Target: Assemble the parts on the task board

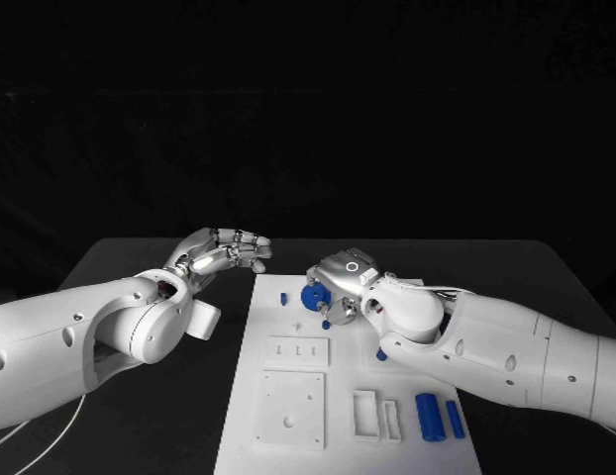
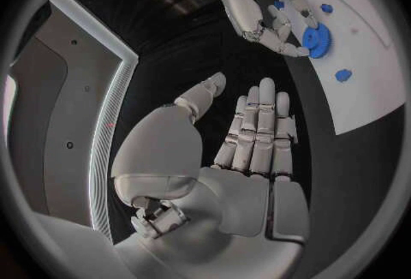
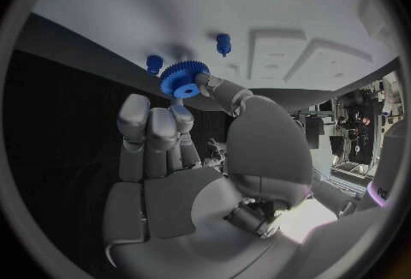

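Gear [image 1: 310, 296] pinched in right hand [image 1: 340, 280] over board's far edge; left hand [image 1: 227, 250] spread, empty.

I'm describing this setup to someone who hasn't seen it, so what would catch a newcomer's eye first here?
First, the bright blue gear pinched in the right hand over the far end of the white task board. Next, the left hand, held up empty with fingers apart just off the board's far left corner. Last, two blue cylinders lying side by side on the board's near right part.
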`<state>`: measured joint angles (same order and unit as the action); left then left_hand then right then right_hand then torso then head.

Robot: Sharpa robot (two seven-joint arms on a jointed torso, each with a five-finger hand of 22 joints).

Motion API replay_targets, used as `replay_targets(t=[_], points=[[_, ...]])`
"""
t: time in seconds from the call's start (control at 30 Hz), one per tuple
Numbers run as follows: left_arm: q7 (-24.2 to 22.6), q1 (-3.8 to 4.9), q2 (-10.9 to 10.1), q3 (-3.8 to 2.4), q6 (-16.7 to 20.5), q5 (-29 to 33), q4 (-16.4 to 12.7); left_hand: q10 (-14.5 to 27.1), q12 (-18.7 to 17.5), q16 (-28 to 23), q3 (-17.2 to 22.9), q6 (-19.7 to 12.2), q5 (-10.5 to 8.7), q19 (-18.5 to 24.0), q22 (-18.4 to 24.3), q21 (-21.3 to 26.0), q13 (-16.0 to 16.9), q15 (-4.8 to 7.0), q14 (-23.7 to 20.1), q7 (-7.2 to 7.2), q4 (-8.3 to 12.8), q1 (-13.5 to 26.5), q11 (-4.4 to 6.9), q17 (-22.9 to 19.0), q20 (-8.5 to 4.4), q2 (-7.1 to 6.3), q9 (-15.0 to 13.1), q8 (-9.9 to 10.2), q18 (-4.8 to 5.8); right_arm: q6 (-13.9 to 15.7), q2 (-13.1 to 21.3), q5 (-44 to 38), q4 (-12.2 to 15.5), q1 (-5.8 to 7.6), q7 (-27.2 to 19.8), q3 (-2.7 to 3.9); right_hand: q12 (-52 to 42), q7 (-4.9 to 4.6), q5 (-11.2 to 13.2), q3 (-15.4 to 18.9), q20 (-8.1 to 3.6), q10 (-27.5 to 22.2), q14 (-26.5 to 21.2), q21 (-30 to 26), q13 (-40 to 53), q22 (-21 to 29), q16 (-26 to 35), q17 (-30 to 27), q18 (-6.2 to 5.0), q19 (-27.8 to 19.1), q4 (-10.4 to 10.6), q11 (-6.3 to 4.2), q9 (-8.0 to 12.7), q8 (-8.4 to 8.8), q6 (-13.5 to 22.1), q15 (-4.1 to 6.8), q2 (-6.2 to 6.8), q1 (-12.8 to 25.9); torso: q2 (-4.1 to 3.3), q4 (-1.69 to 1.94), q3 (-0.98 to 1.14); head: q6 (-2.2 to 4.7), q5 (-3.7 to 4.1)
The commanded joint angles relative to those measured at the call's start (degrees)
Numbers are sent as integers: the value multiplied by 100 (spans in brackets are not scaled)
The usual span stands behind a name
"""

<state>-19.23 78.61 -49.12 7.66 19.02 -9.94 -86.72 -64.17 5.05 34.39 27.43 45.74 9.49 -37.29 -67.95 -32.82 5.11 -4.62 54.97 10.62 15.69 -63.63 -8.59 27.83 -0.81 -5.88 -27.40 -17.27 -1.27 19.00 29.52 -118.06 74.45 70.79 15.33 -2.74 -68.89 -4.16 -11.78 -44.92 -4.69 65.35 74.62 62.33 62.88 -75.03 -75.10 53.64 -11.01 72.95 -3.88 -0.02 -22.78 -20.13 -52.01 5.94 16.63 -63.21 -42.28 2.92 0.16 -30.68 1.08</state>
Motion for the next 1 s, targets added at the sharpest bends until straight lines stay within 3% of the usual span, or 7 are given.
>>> replay_targets(t=[0.03, 0.47, 0.7, 0.77, 1.0], points=[[-47, 9, 7, -5, 15, -15, -16, 19, -31, 25, 13, -20, -14, -43, -5, 35, -7, -12, -4, 19, 34, -22, -8, 5, -13, -12, -2, 26, 24, -133, -15, -89, -49, 0, 13, -3, 42, -226, 27, -44, 9, -57, 5, 11, -10, -87, 45, -1, -399, -18, -4, 4, 7, 22, -355, 22, 18, 10, -1, -2, 11, -13, -4], [-44, 9, 10, -5, 14, -17, -11, 19, -34, 27, 14, -20, -13, -43, -7, 36, -7, -12, -6, 19, 34, -21, -10, 6, -14, -14, -2, 27, 25, -214, -94, 1, -145, 0, -34, -48, 75, -243, 162, -37, 30, -76, 8, 3, -11, -83, 83, -9, -399, -47, -30, 20, 25, 59, -312, 7, 28, 34, 2, -2, 14, -22, -5], [-44, 9, 5, -5, 17, -17, -12, 19, -35, 28, 13, -20, -13, -43, -7, 36, -7, -12, -7, 19, 33, -19, -11, 7, -14, -14, -2, 27, 26, -179, -100, 68, -173, 0, -31, -76, 130, -339, 532, 51, 50, -112, 10, -11, -25, -79, 126, -8, -399, -84, -90, 112, 102, 233, -19, -80, 43, 109, 5, -4, 8, -29, -15], [-42, 9, 1, -5, 17, -18, -15, 19, -35, 29, 14, -20, -13, -43, -8, 36, -7, -12, -7, 19, 33, -19, -11, 7, -14, -14, -3, 27, 26, -189, -97, 68, -184, 0, -19, -77, 141, -355, 789, 91, 52, -125, 9, -17, -27, -77, 135, -4, -399, -92, -103, 132, 114, 267, 44, -96, 50, 139, 3, -7, 8, -31, -17], [-43, 9, -4, -5, 20, -19, -20, 19, -36, 30, 14, -20, -13, -43, -8, 37, -7, -11, -7, 19, 33, -19, -12, 7, -14, -15, -3, 28, 26, -158, -90, 72, -192, 0, 14, -79, 167, -392, 856, 163, 52, -165, 2, -30, -33, -74, 152, 6, -399, -110, -134, 162, 136, 328, 166, -124, 59, 195, 3, -8, 7, -31, -10]])
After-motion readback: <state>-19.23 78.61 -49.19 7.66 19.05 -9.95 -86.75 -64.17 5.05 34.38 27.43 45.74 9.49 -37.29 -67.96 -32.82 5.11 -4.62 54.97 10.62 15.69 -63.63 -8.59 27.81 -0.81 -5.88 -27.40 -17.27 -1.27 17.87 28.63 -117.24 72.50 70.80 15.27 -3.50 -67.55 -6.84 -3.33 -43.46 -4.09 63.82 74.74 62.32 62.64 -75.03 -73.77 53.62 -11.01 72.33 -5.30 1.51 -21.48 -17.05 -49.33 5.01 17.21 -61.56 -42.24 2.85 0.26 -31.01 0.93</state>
